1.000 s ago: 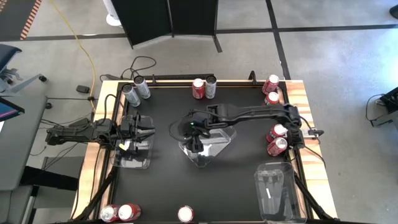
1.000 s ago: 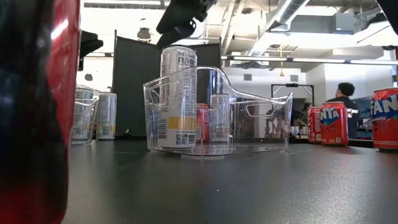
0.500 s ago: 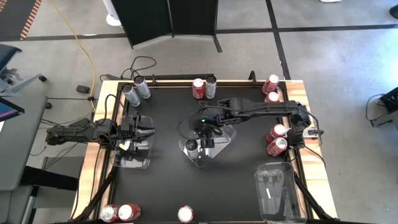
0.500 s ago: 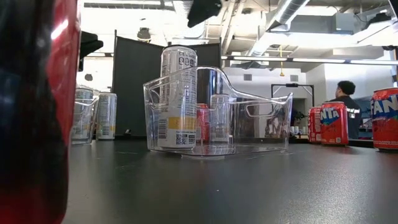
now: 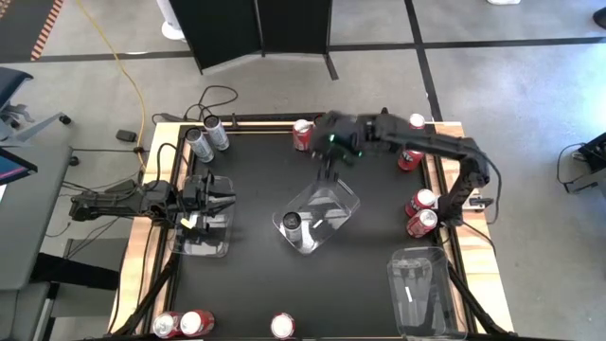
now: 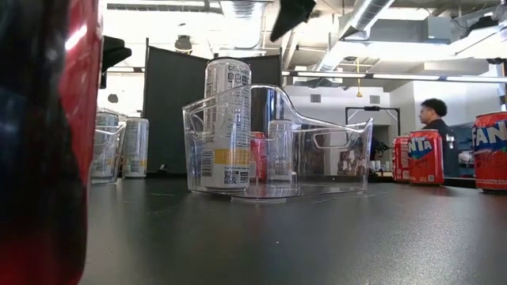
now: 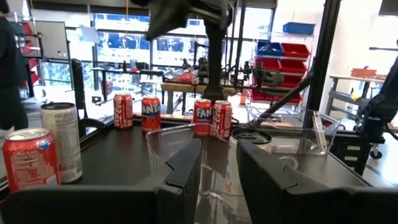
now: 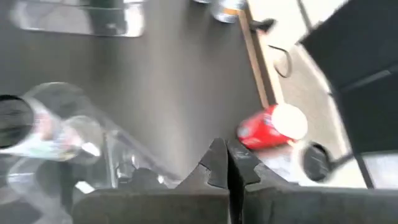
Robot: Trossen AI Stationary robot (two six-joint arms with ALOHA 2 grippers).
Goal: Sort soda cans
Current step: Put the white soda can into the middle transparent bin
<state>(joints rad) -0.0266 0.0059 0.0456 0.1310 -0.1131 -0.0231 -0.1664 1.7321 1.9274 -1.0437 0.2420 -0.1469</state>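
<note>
Left of the centre tray [image 5: 317,216], the left gripper [image 5: 220,200] waits over a second clear tray [image 5: 201,242] at the table's left edge, its fingers [image 7: 180,180] set a narrow gap apart with that tray's wall rising between them; whether they actually pinch the plastic I cannot tell. Beyond it, 2 silver cans [image 5: 207,136] stand at the far-left corner of the table [image 5: 256,284], well apart from the centre tray. Inside the centre tray 1 silver can [image 5: 293,223] stands upright at its near-left end, seen in the low view as a tall can [image 6: 226,123] behind the clear wall. Past the far side of the centre tray, the right gripper [image 5: 327,126] hangs over the mat short of the back rail with its fingers pressed together and empty, just beside a red can [image 5: 302,134]; the wrist view shows that red can [image 8: 272,129] lying ahead of the closed tips, with a darker can top [image 8: 316,162] next to it. Right of the centre tray, 4 more red cans [image 5: 420,210] line the table's right edge, and a third tray [image 5: 417,289] sits toward the near-right corner. My reading is that 1 silver can is sorted and the right arm is between picks, heading for the pair at the back rail. The next move calls for parting the fingers, choosing the can by colour, and dropping squarely around it without knocking its close neighbour.
</note>
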